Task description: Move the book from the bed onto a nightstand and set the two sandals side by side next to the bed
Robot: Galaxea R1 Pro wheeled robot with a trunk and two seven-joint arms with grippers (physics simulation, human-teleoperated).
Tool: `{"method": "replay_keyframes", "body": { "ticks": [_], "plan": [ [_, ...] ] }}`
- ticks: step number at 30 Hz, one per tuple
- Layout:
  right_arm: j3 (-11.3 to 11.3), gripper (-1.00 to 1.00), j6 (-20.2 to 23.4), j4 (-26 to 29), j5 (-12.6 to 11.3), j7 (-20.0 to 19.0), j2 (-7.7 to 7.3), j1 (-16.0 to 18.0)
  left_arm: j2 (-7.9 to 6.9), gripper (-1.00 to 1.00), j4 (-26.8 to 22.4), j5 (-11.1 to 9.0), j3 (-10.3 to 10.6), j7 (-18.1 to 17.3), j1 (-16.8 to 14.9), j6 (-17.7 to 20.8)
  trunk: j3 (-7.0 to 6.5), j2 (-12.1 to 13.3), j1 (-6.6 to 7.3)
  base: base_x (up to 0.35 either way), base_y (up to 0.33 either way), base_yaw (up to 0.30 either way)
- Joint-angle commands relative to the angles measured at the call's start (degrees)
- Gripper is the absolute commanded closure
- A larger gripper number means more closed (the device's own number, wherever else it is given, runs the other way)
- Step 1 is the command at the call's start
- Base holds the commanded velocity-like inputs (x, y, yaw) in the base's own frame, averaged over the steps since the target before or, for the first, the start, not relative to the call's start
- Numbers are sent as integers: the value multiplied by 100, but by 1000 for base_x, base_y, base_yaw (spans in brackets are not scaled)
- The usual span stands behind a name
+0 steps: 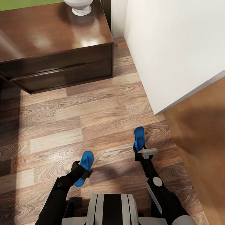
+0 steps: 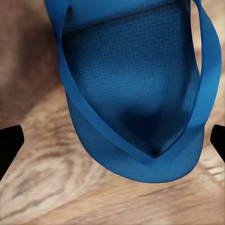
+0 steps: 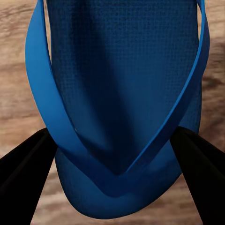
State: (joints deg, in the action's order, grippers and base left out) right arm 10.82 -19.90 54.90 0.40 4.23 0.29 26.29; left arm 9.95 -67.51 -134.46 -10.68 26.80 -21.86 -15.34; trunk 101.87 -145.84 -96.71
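Two bright blue sandals lie low over the wood-plank floor in front of me. The left sandal (image 1: 87,159) (image 2: 136,93) sits between the fingers of my left gripper (image 1: 83,170) (image 2: 112,143), which stands open; its fingertips (image 2: 9,145) are clear of the sandal's edge. My right gripper (image 1: 138,150) (image 3: 112,145) is shut on the right sandal (image 1: 139,136) (image 3: 117,70), its fingers (image 3: 33,168) pressing on both sides near the toe strap. A glossy dark-brown nightstand (image 1: 62,72) with two wide drawers stands ahead to the left. The book and the bed are out of view.
A white lamp base (image 1: 79,6) stands on the nightstand's top. A white wall (image 1: 175,47) runs along the right and ends at a corner (image 1: 156,112), with a smoother brown floor (image 1: 200,140) beyond it. Plank floor (image 1: 93,118) stretches between me and the nightstand.
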Motion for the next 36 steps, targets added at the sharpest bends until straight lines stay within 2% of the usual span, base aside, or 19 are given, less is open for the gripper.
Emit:
{"method": "replay_keyframes", "body": {
  "ticks": [1,17,22,36],
  "plan": [
    [17,100,-13,-4,4,43,-3,3,5,-100,-8,-54,-13,9,-2,-40,3,-1,1,0,0,0],
    [24,100,-13,-5,4,43,-3,2,5,-100,0,-54,-13,18,-2,-31,3,-1,1,0,0,0],
    [25,100,-13,-5,4,43,-3,5,5,-100,1,-54,-13,18,-2,-31,113,-8,-12,0,0,0],
    [26,100,-13,-5,4,43,-3,4,5,-100,0,-54,-13,24,-2,-31,135,-9,-15,0,0,0]
  ]
}}
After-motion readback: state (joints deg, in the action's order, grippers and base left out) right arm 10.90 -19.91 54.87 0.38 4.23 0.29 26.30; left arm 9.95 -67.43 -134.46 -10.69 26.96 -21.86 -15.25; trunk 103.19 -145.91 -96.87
